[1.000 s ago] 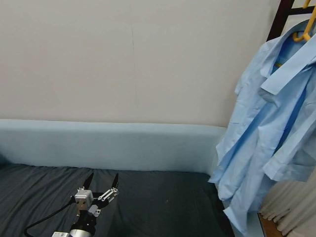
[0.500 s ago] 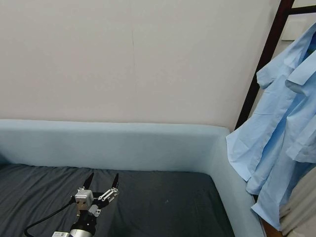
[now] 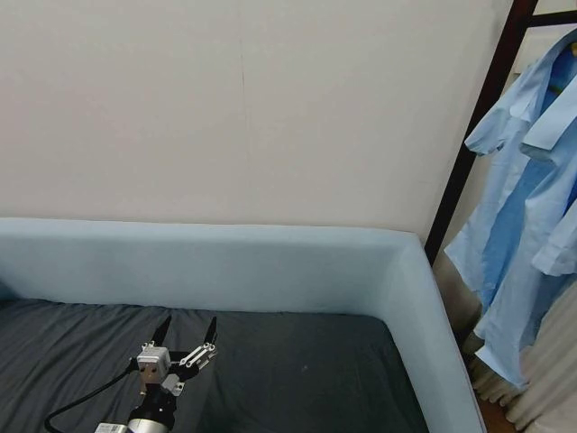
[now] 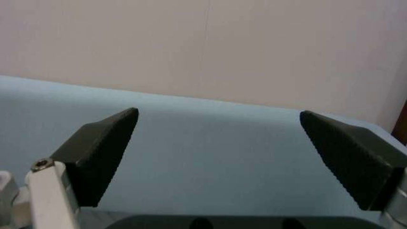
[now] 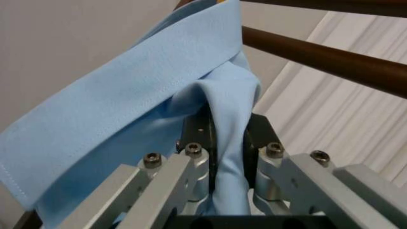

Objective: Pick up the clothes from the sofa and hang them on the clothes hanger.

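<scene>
Right tool pinches a fold of the light blue shirt near its collar, close to the brown rail. In head view the shirt hangs beside the dark rack post, off the sofa. Left tool idles, spread, over the sofa seat. Best bet: hold the pinch firm, hook the yellow hanger over the rail, let go only once it hangs.

A plain off-white wall is filling the upper head view, a faint vertical seam running down it. Below, a pale blue sofa back is wrapping around a dark grey seat cushion. Pale pleated curtains are hanging at the far right, behind a dark wooden rack post.
</scene>
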You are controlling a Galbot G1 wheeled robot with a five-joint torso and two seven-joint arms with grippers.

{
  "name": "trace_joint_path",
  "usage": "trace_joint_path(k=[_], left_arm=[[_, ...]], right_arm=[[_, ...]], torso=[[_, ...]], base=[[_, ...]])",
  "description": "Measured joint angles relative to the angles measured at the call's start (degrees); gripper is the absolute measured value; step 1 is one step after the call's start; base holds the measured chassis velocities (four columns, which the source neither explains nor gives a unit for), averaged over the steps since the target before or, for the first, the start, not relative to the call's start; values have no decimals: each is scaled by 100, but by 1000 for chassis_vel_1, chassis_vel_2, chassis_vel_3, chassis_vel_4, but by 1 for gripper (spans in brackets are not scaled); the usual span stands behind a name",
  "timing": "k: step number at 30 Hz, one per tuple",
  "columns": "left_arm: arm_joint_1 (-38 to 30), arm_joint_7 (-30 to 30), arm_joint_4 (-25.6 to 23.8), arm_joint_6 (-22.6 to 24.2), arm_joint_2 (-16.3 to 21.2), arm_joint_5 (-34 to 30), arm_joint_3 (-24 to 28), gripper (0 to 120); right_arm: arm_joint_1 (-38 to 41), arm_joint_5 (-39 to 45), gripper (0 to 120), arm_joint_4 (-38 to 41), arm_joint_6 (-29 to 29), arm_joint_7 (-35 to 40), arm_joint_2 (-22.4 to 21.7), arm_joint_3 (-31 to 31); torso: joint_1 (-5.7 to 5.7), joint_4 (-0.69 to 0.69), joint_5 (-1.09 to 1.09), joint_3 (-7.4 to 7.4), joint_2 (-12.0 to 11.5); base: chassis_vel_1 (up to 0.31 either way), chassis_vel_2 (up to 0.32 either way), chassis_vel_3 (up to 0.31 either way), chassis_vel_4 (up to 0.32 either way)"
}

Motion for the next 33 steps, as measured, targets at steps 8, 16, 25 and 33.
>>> trace_joint_path(k=[8, 16, 25, 33], left_arm=[[0, 0, 0, 0, 0, 0, 0, 100], [-1, 0, 0, 0, 0, -1, 0, 100], [-1, 0, 1, 0, 0, -1, 1, 100], [-1, 0, 0, 0, 0, -1, 0, 100]], right_arm=[[-35, 140, 8, -309, 632, -286, 287, -105], [-90, -17, 8, -293, 1040, -378, 886, -269], [193, -618, 8, -949, 1774, -747, 1619, -680], [1410, -1296, 8, -1682, 2356, -1062, 2280, -1651]], torso=[[0, 0, -1, -1, 0], [0, 0, 0, 0, 0], [0, 0, -3, -1, 0], [0, 1, -1, 0, 0]], base=[[0, 0, 0, 0], [0, 0, 0, 0], [0, 0, 0, 0], [0, 0, 0, 0]])
